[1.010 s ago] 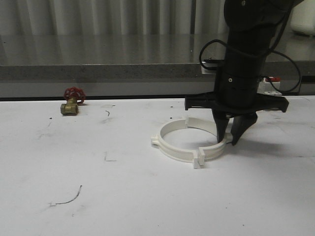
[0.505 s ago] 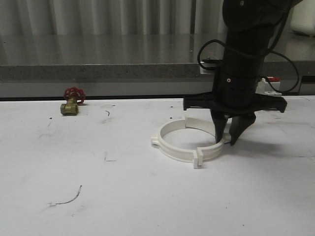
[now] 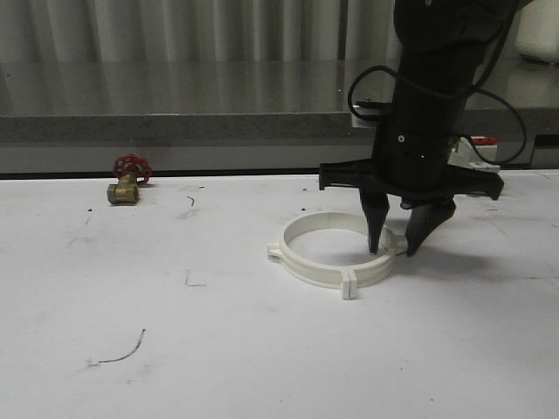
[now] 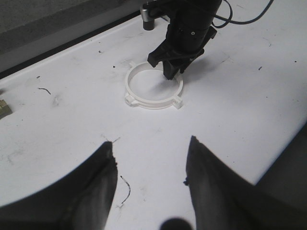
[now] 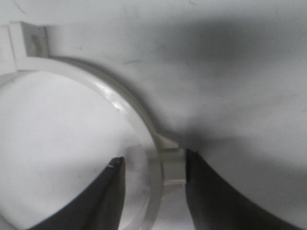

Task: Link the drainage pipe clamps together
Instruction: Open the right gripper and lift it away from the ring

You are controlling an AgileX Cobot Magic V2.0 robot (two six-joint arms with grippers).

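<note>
The two drainage pipe clamps [image 3: 306,268] lie on the white table as one closed cream ring, with joined end tabs at the front [image 3: 349,287] and a nub at the left. My right gripper [image 3: 393,243] points straight down and stands open astride the ring's right side. In the right wrist view the band [image 5: 120,103] and its nub [image 5: 171,160] sit between the fingers. The outer finger [image 5: 201,182] is against the nub and the inner one stands apart from the band. My left gripper [image 4: 151,151] hangs open and empty over bare table, well short of the ring [image 4: 153,104].
A brass valve with a red handwheel [image 3: 127,182] sits at the table's far left. A white block with a red top [image 3: 479,150] shows behind the right arm. A grey ledge [image 3: 175,127] runs along the back edge. Black pen marks [image 3: 118,353] dot the table.
The right gripper's fingers have spread apart and shifted slightly left. The right clamp half, offset at the far joint before, now sits flush in a closed ring.
</note>
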